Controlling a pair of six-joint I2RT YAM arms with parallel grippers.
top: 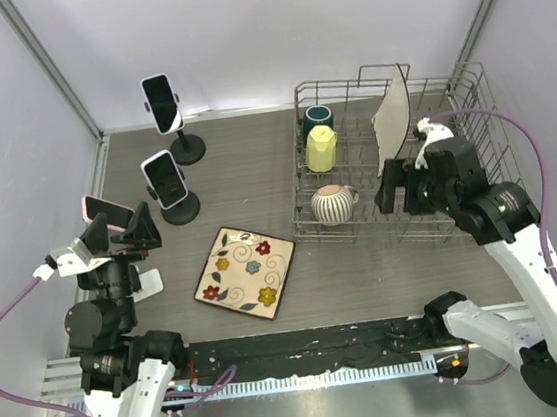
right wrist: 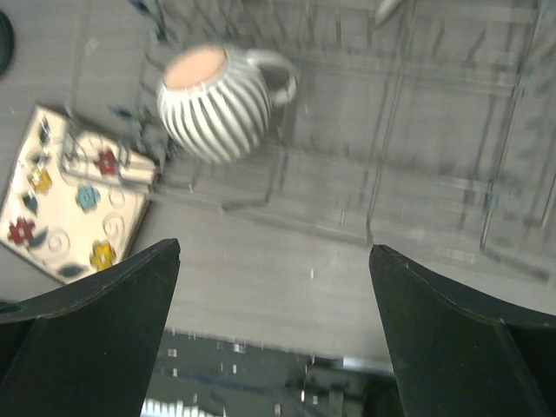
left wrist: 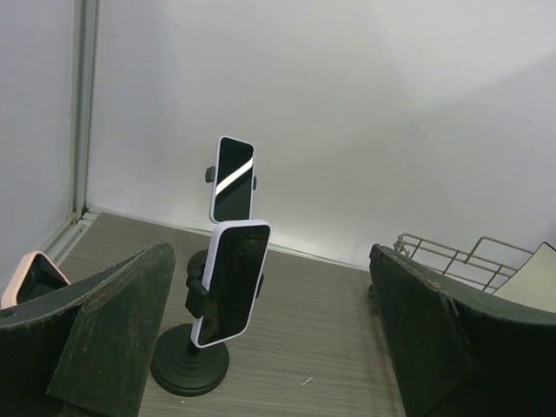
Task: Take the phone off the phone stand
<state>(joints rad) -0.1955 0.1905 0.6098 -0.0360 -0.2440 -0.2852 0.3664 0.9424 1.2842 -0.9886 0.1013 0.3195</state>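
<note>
1. The phone [left wrist: 230,282] I'd go for is the white-cased one, clamped upright and leaning back a bit in the black phone stand [left wrist: 189,369], out to the left of the dish rack [top: 393,155] on the desk [top: 366,269]
2. A second phone [top: 162,103], clamped the same way, sits further back, also left of the rack. A pink-cased phone [top: 97,207] is further left again, and I can't tell what holds that one
3. The left end effector [top: 120,230] is spread wide and empty, well left of the rack, with the white-cased phone framed between its fingers but not touched yet
4. The right end effector [top: 406,192] is wide and empty too, hanging over the rack's near side by the striped mug [right wrist: 213,104]
5. Handling guess: it's a stiff, thin, fairly light slab with a slick glass front, so pinch the two long edges above the clamp arms, not the faces
6. The stand looks light too, so it'll probably tip or drag along unless the phone gets pulled straight out of the clamp
</note>
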